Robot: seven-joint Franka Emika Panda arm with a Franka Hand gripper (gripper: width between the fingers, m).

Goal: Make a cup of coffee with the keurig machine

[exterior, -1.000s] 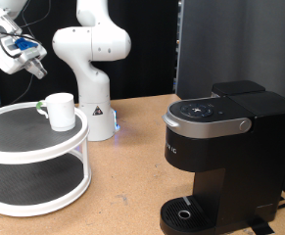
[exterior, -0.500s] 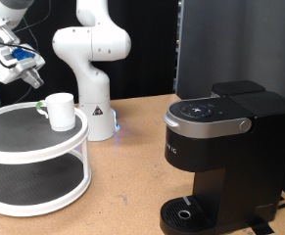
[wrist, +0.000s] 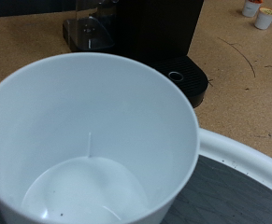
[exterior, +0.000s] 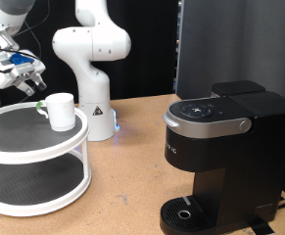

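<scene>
I am in the cup-pickup step. The gripper (exterior: 29,86) hangs just above and to the exterior view's left of the cup (exterior: 60,110), which stands upright and empty on the top tier of the white two-tier stand (exterior: 24,157). Nothing sits between the fingers. I cannot tell whether they are apart or together; the exterior view is too small. The keurig machine (exterior: 225,157) stands well apart, lid closed, drip base bare. A grasp calls for straddling the cup's handle.

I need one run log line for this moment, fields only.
end effector: above cup, not touching | cup: upright on stand's top tier | keurig machine: lid closed, drip base bare
</scene>
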